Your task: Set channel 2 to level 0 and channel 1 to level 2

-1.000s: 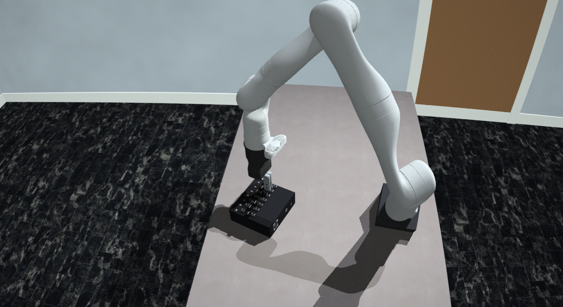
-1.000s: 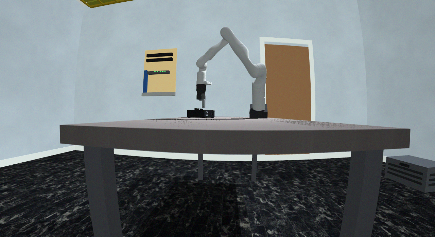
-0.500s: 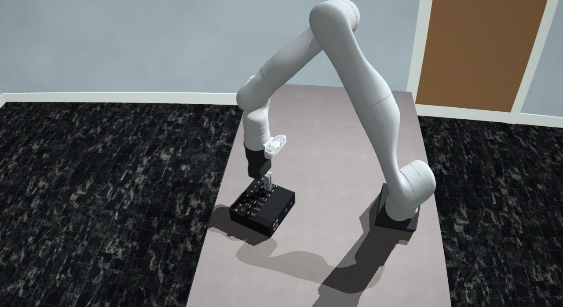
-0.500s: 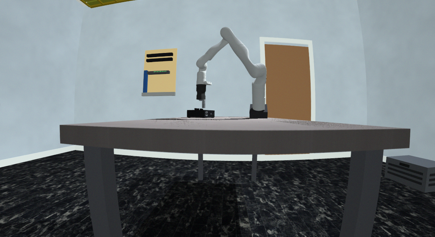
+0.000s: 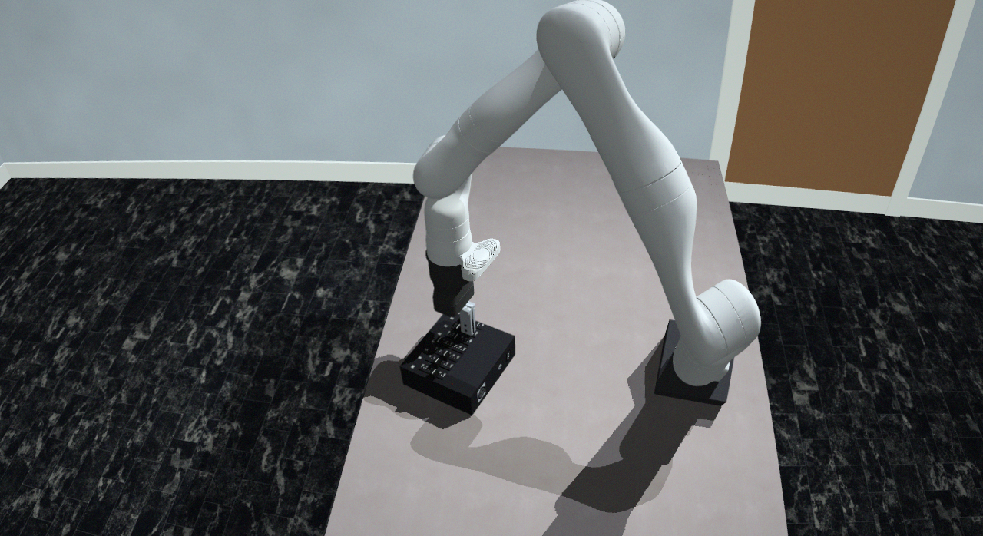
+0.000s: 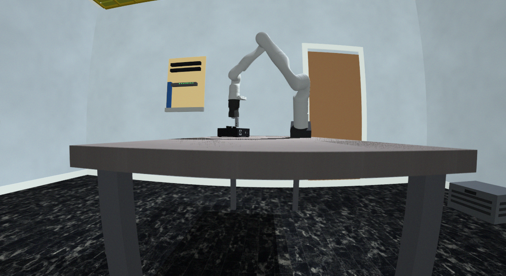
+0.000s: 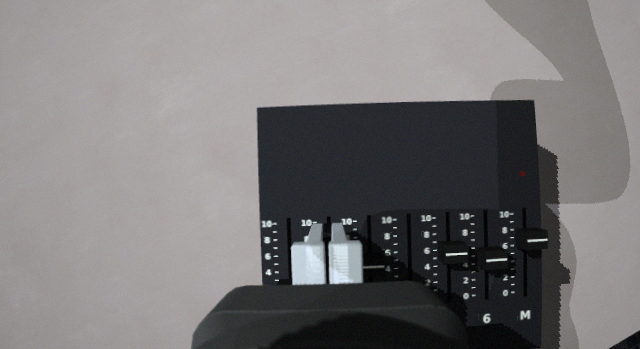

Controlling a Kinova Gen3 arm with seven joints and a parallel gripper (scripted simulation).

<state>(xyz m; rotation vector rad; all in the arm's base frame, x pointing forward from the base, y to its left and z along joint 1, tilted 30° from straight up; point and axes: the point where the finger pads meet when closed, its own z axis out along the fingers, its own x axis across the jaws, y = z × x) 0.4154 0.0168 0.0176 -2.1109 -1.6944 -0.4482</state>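
The black lighting desk (image 5: 489, 355) (image 6: 243, 132) (image 7: 380, 159) stands on its feet on the grey table (image 5: 590, 272) (image 6: 269, 157). My gripper (image 5: 468, 321) (image 6: 236, 123) (image 7: 328, 244) is shut with nothing between its fingers. It points straight down over the channel 2 slot, close above the desk's top, and hides that fader's cap. In the wrist view the channel 3 cap (image 7: 374, 266) sits near 4, the channel 5 cap (image 7: 454, 253) near 5, the channel 6 cap (image 7: 496, 260) near 4 and the master cap (image 7: 532, 239) near 7. The gripper body hides the lower ends of channels 1 to 4.
The arm's base (image 5: 689, 388) (image 6: 300, 131) stands on the table to the right of the desk. The table's left edge runs close beside the desk. A grey box (image 6: 477, 201) lies on the floor at the far right.
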